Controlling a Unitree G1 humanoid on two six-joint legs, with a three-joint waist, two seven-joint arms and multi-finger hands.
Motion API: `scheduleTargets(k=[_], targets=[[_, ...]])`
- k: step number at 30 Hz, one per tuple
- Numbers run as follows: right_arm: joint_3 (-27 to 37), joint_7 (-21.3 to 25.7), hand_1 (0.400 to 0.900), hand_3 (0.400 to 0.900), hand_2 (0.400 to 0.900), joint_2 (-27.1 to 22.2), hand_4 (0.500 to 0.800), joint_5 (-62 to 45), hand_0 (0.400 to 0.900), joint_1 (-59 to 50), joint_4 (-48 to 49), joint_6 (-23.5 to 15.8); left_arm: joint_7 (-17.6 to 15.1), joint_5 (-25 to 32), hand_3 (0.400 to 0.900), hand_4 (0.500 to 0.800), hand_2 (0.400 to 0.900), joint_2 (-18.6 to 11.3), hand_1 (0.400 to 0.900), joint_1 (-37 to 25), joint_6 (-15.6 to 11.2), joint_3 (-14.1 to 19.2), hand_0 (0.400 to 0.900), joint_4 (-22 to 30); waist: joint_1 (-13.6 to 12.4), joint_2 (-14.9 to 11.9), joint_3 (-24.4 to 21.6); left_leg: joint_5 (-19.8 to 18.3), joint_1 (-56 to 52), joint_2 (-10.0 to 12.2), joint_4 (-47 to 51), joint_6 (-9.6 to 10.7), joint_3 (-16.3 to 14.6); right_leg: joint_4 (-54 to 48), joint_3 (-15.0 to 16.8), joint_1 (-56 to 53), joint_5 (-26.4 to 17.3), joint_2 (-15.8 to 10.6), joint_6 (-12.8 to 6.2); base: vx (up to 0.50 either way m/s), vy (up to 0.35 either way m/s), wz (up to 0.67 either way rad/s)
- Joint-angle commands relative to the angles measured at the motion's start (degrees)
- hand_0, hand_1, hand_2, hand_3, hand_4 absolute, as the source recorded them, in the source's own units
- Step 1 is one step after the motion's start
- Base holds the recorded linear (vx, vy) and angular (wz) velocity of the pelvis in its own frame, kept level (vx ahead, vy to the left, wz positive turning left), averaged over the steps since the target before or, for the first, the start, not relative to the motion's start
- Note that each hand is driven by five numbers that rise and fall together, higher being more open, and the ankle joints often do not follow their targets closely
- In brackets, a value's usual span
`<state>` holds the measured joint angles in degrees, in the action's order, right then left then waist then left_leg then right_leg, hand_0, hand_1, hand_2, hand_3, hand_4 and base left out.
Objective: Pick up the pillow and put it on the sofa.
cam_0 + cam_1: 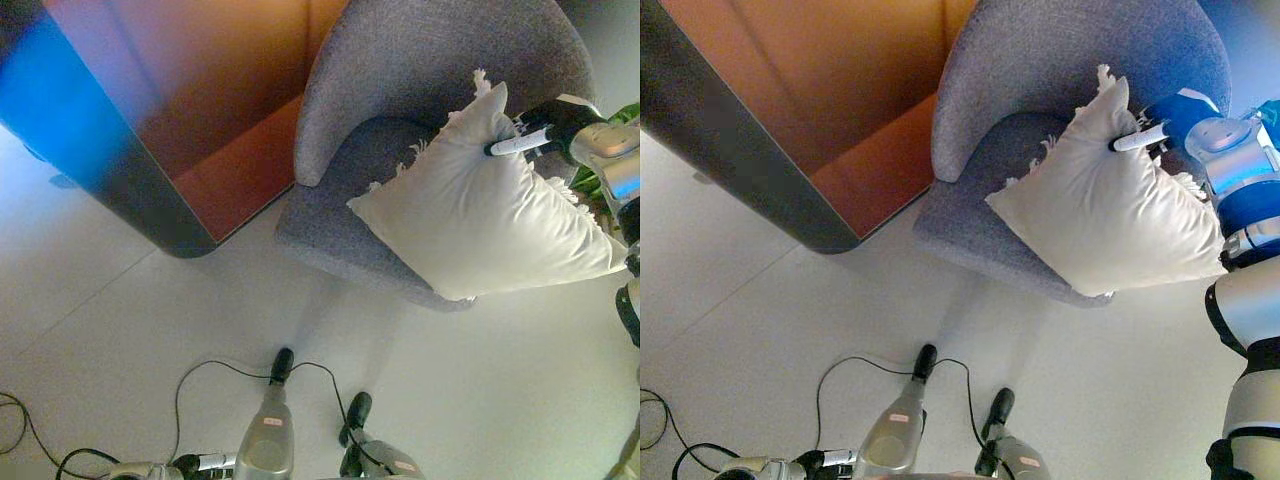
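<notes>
White pillow [487, 205], fringed, leaning on grey sofa [400, 80] seat, overhanging front edge. R hand [535, 132] pinching pillow's top edge. L hand [190, 463] low by floor, grip: can't tell.

- Both views look steeply down from the robot's head, from high above the floor [120, 330].
- They sit side by side and share the grey sofa [400, 90], the pillow [1100, 210] and the orange cabinet [840, 90].

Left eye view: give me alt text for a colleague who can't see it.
The robot's right hand grips the upper edge of a white fringed square pillow, which leans over the seat and front edge of a grey upholstered tub armchair. A dark-edged orange panel stands left on the pale floor.
</notes>
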<state>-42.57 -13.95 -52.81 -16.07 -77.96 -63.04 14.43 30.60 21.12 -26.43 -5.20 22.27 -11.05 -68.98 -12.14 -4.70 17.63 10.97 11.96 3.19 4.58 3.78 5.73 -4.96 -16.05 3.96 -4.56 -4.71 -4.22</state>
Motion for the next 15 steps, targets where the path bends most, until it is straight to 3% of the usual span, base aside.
scheduleTargets(k=[1,15], targets=[[-3.3,5.2,0.9,0.9,0.9,-6.2,0.8,0.3,0.9,-14.2,0.5,-2.3,3.8,0.2,0.9,0.8,0.9,-0.7,0.9,2.2,-0.4,-5.0,0.9,-2.4,-0.4,-2.1,-1.6,-9.0,-4.3,-1.0,0.4,-0.6,-4.0,0.4,0.6,0.2,0.3,-0.6,-1.39,-0.03,0.0,-0.03],[-4.0,6.0,0.9,0.9,0.9,-8.0,0.8,1.3,0.9,-14.7,-2.2,-4.6,6.8,-0.7,0.9,0.8,0.9,-1.6,0.9,3.0,-3.8,-4.7,0.9,-3.1,0.7,-1.4,-2.6,-9.2,-4.3,-0.9,0.4,-0.3,-5.1,0.0,1.6,0.9,0.2,-0.7,-1.45,-0.03,0.0,-0.08]])
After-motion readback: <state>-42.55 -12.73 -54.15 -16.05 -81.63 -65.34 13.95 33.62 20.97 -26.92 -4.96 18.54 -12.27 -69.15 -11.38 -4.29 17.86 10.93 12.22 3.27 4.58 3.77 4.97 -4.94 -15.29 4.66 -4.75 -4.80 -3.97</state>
